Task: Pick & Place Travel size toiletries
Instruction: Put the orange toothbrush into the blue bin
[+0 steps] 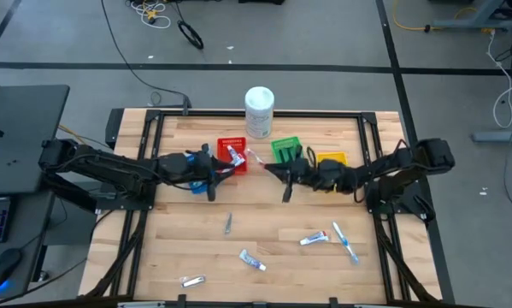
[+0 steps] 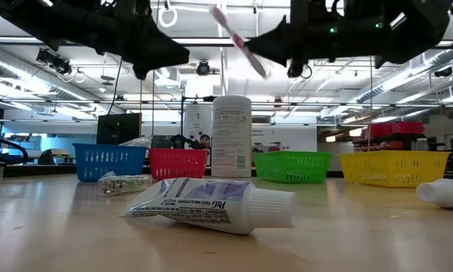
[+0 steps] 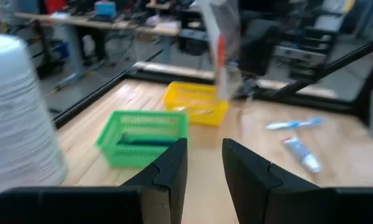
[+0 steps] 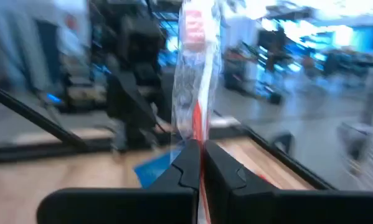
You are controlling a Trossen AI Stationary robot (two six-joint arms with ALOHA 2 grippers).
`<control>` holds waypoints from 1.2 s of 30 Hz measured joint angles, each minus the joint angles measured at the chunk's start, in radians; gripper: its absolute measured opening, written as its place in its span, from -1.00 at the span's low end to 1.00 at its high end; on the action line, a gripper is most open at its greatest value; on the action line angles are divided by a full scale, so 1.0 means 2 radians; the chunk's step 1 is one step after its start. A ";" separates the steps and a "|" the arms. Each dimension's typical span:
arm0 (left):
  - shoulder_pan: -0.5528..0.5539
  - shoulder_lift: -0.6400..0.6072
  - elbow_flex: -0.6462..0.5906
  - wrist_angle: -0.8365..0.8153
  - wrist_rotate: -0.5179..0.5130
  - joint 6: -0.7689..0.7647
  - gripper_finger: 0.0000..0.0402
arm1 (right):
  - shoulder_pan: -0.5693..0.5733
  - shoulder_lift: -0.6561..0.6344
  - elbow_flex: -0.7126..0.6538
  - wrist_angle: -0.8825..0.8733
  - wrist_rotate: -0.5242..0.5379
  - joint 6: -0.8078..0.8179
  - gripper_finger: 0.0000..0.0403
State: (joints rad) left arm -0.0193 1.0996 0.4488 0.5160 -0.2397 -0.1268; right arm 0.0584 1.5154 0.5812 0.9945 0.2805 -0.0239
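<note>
A pink-and-white toothbrush in clear wrapping (image 1: 256,158) hangs high above the table's middle, with my right gripper (image 1: 271,169) shut on it. It also shows in the low view (image 2: 237,38) and the left wrist view (image 3: 223,50). My left gripper (image 3: 205,165) is open and empty, held level over the blue basket (image 1: 200,181) and facing the right gripper. More toiletries lie flat on the near part of the table: toothpaste tubes (image 1: 253,260) (image 1: 314,239), a blue-white toothbrush (image 1: 345,242), a small silvery-grey item in clear wrapping and a silvery sachet (image 1: 192,281). My right gripper pinches one end of the wrapped toothbrush (image 4: 197,134) between its two shut fingers. The fingers lie level, coming from the table's right. The toothbrush sticks out beyond the fingertips, slanting upward (image 2: 224,21), lifted clear of the table and baskets.
Red (image 1: 232,154), green (image 1: 285,150) and yellow (image 1: 331,160) baskets stand in a row at the far middle. A toothpaste tube lies in the red one. A big white tub (image 1: 259,111) stands behind them. The table has a dark frame rail (image 1: 238,113).
</note>
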 joint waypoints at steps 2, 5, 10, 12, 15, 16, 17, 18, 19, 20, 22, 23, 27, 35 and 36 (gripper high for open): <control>0.000 0.000 0.000 0.019 0.006 -0.001 -0.45 | -0.018 0.000 0.000 0.019 -0.049 0.004 -0.96; 0.003 0.000 0.000 0.042 0.006 -0.003 -0.42 | -0.039 0.000 0.000 0.030 -0.097 0.006 -0.97; 0.011 0.031 0.001 0.121 0.015 -0.004 -0.31 | -0.061 0.000 0.000 0.035 -0.131 0.026 -0.96; 0.014 0.064 0.009 0.156 0.023 -0.004 -0.25 | -0.064 0.000 0.000 0.034 -0.144 0.027 -0.96; 0.019 0.119 0.029 0.189 0.023 -0.004 -0.17 | -0.065 0.000 0.000 0.032 -0.147 0.030 -0.96; 0.020 0.138 0.040 0.199 0.023 -0.004 -0.14 | -0.065 0.000 0.000 0.031 -0.147 0.031 -0.96; 0.022 0.154 0.050 0.206 0.023 -0.004 -0.12 | -0.065 0.000 0.000 0.030 -0.147 0.031 -0.96; 0.023 0.170 0.060 0.213 0.023 -0.004 -0.11 | -0.064 0.000 0.000 0.028 -0.147 0.031 -0.96; 0.023 0.185 0.072 0.214 0.023 -0.004 -0.10 | -0.064 0.000 0.000 0.025 -0.147 0.031 -0.96; 0.023 0.197 0.083 0.214 0.023 0.000 -0.09 | -0.064 0.000 0.000 0.019 -0.147 0.031 -0.96; 0.023 0.214 0.103 0.213 0.023 0.014 -0.09 | -0.064 0.000 0.000 0.015 -0.147 0.031 -0.96; 0.023 0.219 0.110 0.212 0.023 0.020 -0.09 | -0.064 0.000 0.000 0.016 -0.147 0.031 -0.95; 0.023 0.228 0.127 0.208 0.023 0.040 -0.15 | -0.064 -0.001 0.000 0.006 -0.147 0.031 -0.95; 0.023 0.228 0.130 0.206 0.019 0.041 -0.40 | -0.064 -0.001 0.000 -0.010 -0.146 0.022 -0.95; 0.023 0.228 0.130 0.204 0.019 0.041 -0.44 | -0.064 -0.001 0.000 -0.010 -0.146 0.022 -0.95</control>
State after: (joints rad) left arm 0.0261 1.5558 0.7086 0.9247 -0.2012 -0.0446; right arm -0.0697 1.5143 0.5819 0.9746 -0.0109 0.0193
